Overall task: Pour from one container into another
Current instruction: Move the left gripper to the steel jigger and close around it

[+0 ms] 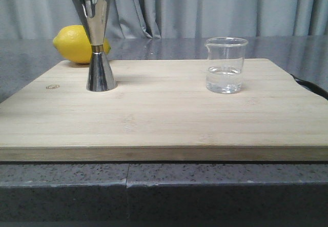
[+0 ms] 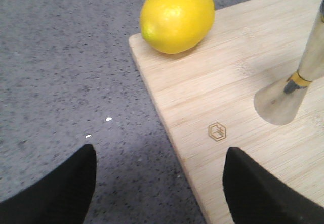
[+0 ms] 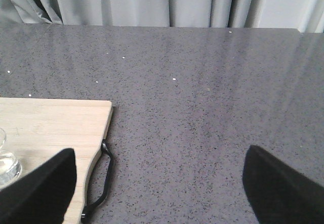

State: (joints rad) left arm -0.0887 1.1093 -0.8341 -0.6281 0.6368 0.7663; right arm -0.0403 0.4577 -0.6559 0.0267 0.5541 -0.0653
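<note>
Glass beaker [image 1: 225, 65]: clear, cylindrical, flared rim with a pouring lip on its left side in the front view; it stands upright on the right half of the wooden board [image 1: 164, 119], well apart from the jigger.
Beaker contents: a clear liquid fills roughly the lower third to half; the surface line shows plainly through the wall.
Beaker markings: no print is legible; only a sliver of its base shows in the right wrist view [image 3: 6, 166].
Steel jigger [image 1: 97, 42]: shiny, hourglass-shaped, upright on the left half of the board, wide cup on top, a thin gold band at the narrow waist.
Jigger contents: cannot tell; no view looks into the upper cup.
Lemon [image 1: 76, 44]: yellow, whole, behind the jigger in the front view; the left wrist view puts it on the board's far left corner, overhanging the edge.
Logo: a small hexagon mark is burned into the board near its left edge [image 2: 217, 132]; no letters can be read.
Board strap [image 3: 99, 181]: a black loop hangs off the board's right end onto the grey speckled counter [image 3: 202, 107].
Left gripper [image 2: 158, 183]: fingers part open, empty, straddling the board's left edge, near the jigger's foot.
Right gripper [image 3: 157, 188]: fingers spread wide, empty, over the counter just right of the board.
</note>
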